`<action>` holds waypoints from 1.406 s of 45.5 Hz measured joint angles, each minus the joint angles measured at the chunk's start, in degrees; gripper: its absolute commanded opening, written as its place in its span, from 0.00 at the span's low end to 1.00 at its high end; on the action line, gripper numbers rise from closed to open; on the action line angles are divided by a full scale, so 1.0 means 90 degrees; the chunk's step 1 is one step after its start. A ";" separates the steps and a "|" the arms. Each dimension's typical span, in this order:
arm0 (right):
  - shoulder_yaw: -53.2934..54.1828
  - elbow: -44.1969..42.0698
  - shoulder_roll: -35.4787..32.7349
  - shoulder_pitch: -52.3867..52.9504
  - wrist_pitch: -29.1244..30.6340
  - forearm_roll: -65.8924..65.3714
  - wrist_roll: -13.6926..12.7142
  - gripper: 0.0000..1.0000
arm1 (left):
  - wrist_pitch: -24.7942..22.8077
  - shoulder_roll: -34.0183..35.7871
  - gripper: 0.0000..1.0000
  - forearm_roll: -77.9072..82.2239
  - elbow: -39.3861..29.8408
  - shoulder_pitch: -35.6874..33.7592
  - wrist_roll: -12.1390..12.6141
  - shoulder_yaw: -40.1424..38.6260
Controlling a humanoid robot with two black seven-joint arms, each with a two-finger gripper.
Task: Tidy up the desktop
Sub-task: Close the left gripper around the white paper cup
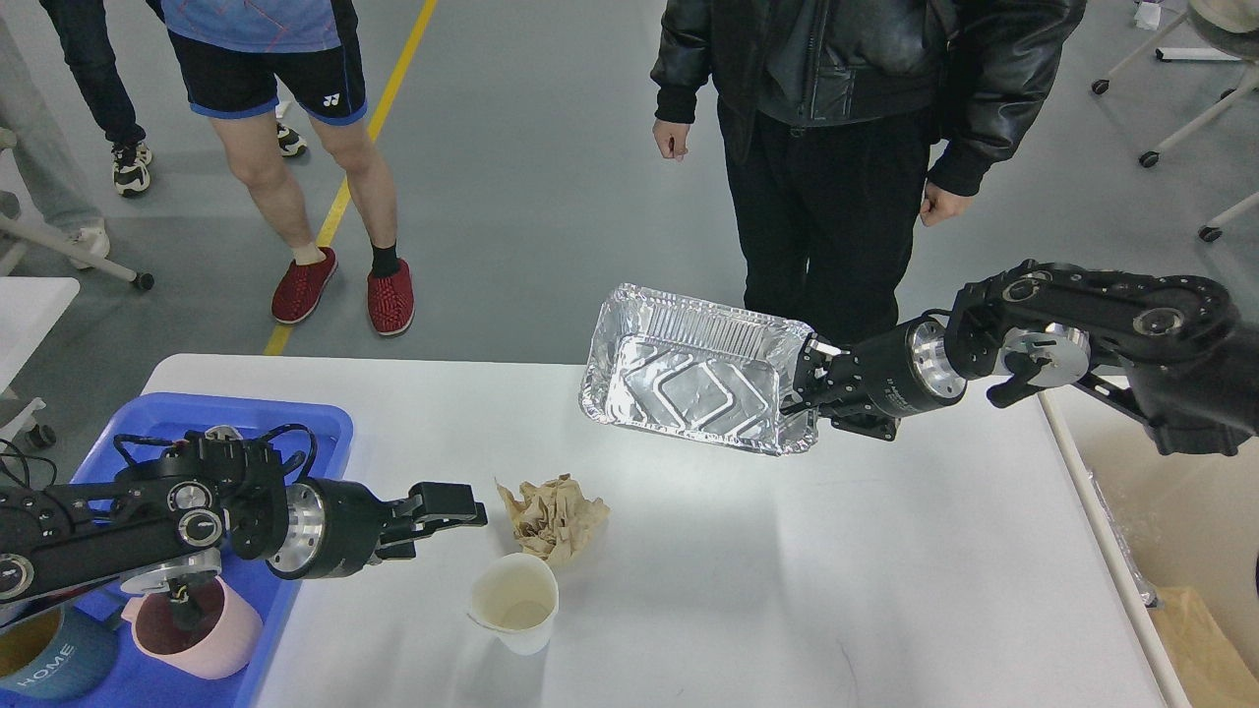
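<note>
The white desktop [787, 590] holds a crumpled brown paper ball [553, 516] and a white paper cup [513, 602] just in front of it. My right gripper [802, 393] is shut on the right rim of a foil tray [689, 379] and holds it tilted above the table's far edge. My left gripper [454, 516] reaches in from the left, low over the table, just left of the paper ball. Its fingers look open and empty.
A blue plastic tray [305, 425] at the left edge holds a pink mug [202, 639] and a dark blue mug [44, 671], partly under my left arm. A beige bin [1170, 511] stands right of the table. Several people stand beyond the far edge.
</note>
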 measured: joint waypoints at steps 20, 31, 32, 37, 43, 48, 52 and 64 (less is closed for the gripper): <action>-0.0001 -0.0004 0.0019 -0.0007 -0.0010 -0.0003 0.0000 0.00 | -0.0058 -0.0253 0.95 -0.0001 -0.0009 -0.0191 0.0026 0.0452; -0.0001 -0.0005 0.0007 -0.0010 -0.0010 -0.0003 0.0000 0.00 | -0.0025 -0.0640 0.88 -0.0001 0.0210 -0.0219 -0.0027 0.0616; -0.0001 -0.0005 0.0005 -0.0010 -0.0010 -0.0003 0.0000 0.00 | -0.0014 -0.0691 0.86 -0.0001 0.0245 -0.0218 -0.0030 0.0619; -0.0001 -0.0005 0.0005 -0.0010 -0.0010 -0.0003 0.0000 0.00 | 0.0005 -0.0795 0.83 -0.0001 0.0355 -0.0203 -0.0033 0.0625; -0.0002 -0.0005 0.0011 -0.0010 -0.0010 -0.0003 0.0000 0.00 | 0.0015 -0.0956 0.82 -0.0001 0.0468 -0.0161 -0.0015 0.0638; -0.0004 -0.0012 0.0026 -0.0010 -0.0039 -0.0018 0.0000 0.00 | 0.0061 -0.1012 0.79 -0.0003 0.0498 -0.0150 -0.0006 0.0741; -0.0004 -0.0014 0.0026 -0.0010 -0.0046 -0.0021 0.0000 0.00 | 0.0114 -0.1044 0.75 -0.0001 0.0543 -0.0135 -0.0002 0.0826; -0.0004 -0.0024 0.0049 -0.0010 -0.0058 -0.0022 0.0002 0.00 | 0.0217 -0.1404 0.53 -0.0016 0.0897 -0.0100 0.0028 0.0897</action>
